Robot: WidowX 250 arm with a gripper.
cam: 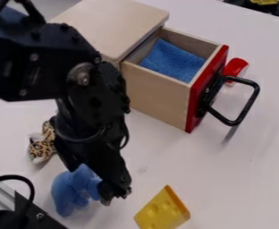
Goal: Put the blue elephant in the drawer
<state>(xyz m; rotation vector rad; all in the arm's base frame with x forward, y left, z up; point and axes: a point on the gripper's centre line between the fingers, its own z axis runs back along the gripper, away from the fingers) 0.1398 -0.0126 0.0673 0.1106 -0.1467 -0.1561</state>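
Blue elephant (pixel 69 193) at the tool (pixel 114 193), red-fronted wooden drawer (pixel 157 95) open.

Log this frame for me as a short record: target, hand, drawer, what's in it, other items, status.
target: blue elephant, on the table
hand: down at the elephant; grasp cannot be confirmed
drawer: pulled open, red front, black handle
drawer contents: blue cloth
other items: yellow cheese wedge, leopard-print toy, red object by the drawer front
status: elephant not yet in drawer
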